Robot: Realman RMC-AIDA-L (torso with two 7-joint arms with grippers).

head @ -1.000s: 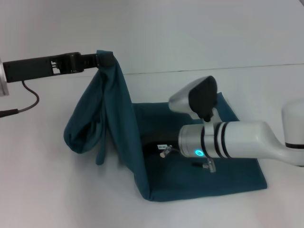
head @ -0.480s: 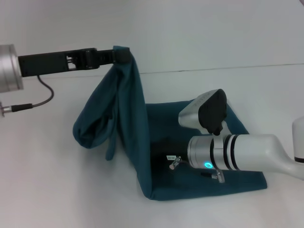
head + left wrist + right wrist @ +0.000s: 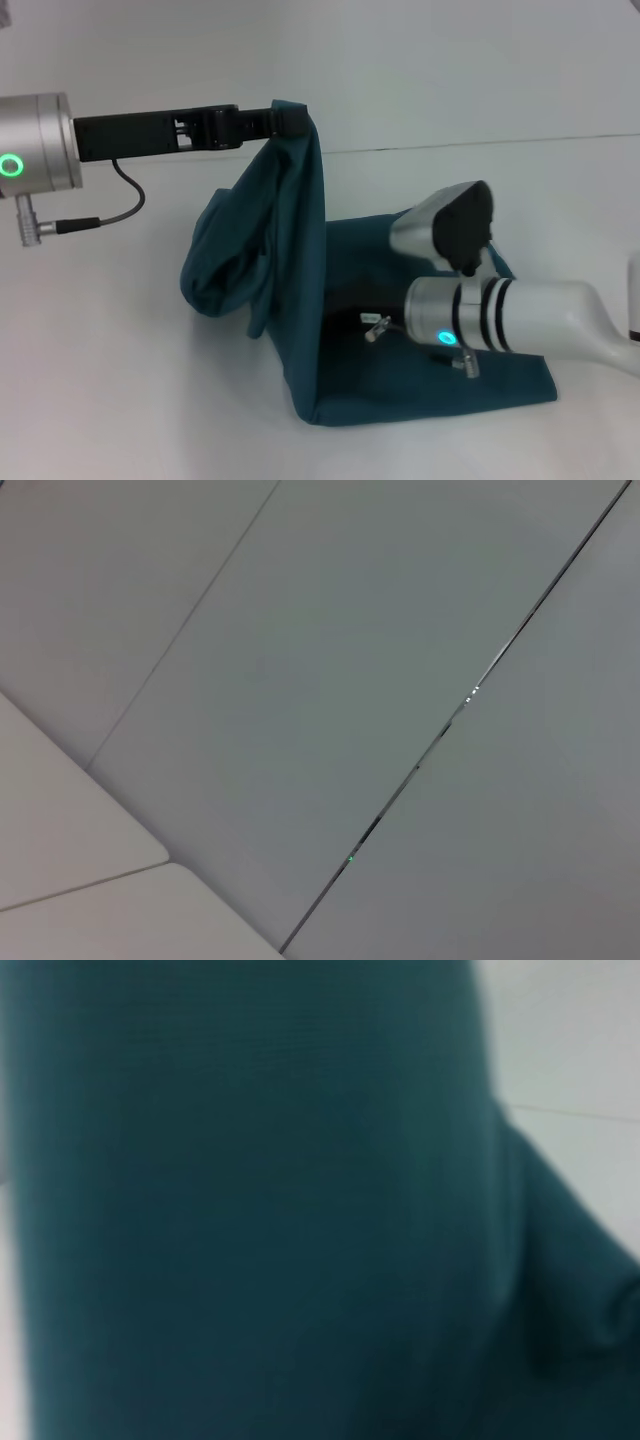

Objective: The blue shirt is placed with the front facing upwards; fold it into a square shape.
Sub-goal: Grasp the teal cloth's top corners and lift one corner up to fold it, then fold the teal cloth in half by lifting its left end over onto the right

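The blue shirt [image 3: 400, 330] lies mid-frame on the table [image 3: 100, 400], one edge hoisted toward the upper centre. The left end effector [image 3: 290, 120] pinches that edge, arm stretched level from the left. A slipped pinch would drop the fold crooked. The right end effector [image 3: 375, 328] reaches in low; fingers hidden.

Setting reads as a robot lab: bare white table [image 3: 120, 380] against plain white wall panels [image 3: 330, 680], two robot arms, no household furnishings visible.
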